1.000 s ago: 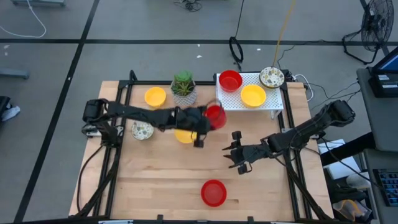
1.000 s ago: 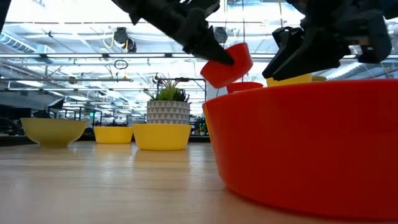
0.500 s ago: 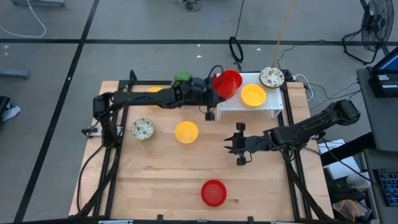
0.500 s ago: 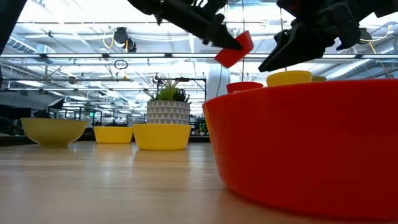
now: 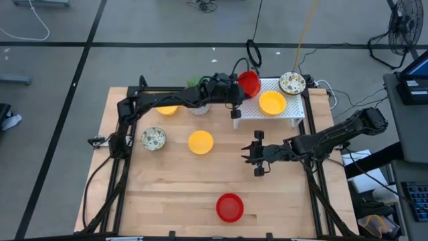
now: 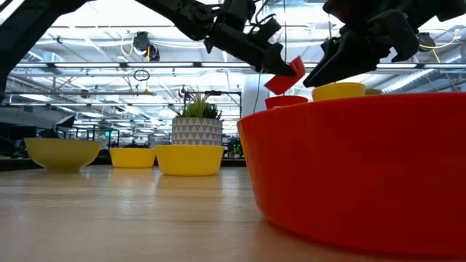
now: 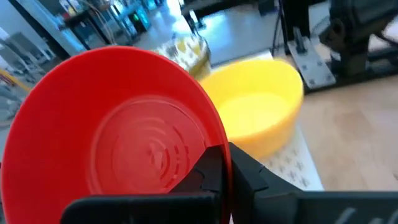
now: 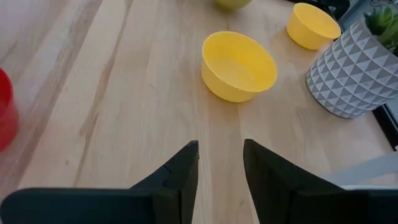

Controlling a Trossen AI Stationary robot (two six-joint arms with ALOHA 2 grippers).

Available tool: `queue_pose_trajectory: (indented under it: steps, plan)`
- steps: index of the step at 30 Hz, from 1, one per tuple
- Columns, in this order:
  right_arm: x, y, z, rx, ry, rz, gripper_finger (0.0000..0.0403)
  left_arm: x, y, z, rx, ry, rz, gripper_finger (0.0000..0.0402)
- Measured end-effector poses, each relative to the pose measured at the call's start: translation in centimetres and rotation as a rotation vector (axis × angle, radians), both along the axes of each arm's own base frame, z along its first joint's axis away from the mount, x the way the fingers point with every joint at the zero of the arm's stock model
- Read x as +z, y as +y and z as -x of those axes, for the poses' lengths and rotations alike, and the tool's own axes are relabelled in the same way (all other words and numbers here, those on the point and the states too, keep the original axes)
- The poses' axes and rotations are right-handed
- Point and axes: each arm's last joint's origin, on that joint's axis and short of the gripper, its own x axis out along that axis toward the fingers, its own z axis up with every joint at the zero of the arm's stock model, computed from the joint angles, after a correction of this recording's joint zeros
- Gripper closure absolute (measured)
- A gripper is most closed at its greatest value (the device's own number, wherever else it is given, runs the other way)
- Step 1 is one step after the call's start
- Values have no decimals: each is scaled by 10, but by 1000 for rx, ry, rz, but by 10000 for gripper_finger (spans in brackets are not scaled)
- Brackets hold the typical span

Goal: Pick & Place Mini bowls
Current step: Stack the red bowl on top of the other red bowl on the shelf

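My left gripper [image 5: 241, 88] is shut on a red mini bowl [image 5: 249, 81] and holds it tilted in the air over the left end of the white rack [image 5: 289, 114]. In the low view this bowl [image 6: 287, 76] hangs just above another red bowl [image 6: 285, 101] on the rack. A yellow bowl [image 5: 272, 102] and a speckled bowl [image 5: 292, 83] also sit on the rack. On the table rest a yellow bowl [image 5: 200, 142], a speckled bowl [image 5: 153, 138], a red bowl [image 5: 229, 207] and a second yellow bowl [image 5: 167, 108], half under the left arm. My right gripper [image 5: 251, 154] is open over bare wood, right of centre. My left gripper holds the red bowl by its rim [image 7: 219, 138], with the wall pinched between the fingers. One finger [image 7: 210, 169] lies on the inner side; the other shows on the outer side. The bowl is lifted clear and tipped steeply, its inside facing the wrist camera.
The potted plant [image 8: 354, 68] stands by the far edge, mostly under the left arm in the high view. Open wood lies between the centre yellow bowl [image 8: 239, 65] and the near red bowl. Cables hang beyond the far edge.
My left gripper has carried the red bowl from over the table's middle up and toward the far right, to above the rack's left end, tipping it more steeply. My right gripper shifted slightly toward the far edge, turned a little, then kept still.
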Motion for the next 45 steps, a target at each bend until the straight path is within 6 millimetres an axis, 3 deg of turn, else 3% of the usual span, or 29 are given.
queue_pose_trajectory:
  steps: [27,33,39,45]
  plan:
    - [0,0,0,-6,-2,-8,289,-5,10,5,30,53,36,397]
    - [0,0,0,-6,-2,-8,289,-5,11,6,33,54,36,381]
    - [0,0,0,-5,-2,-8,289,-5,11,6,33,54,36,396]
    - [0,0,0,-5,-2,-8,289,-5,11,6,33,54,35,380]
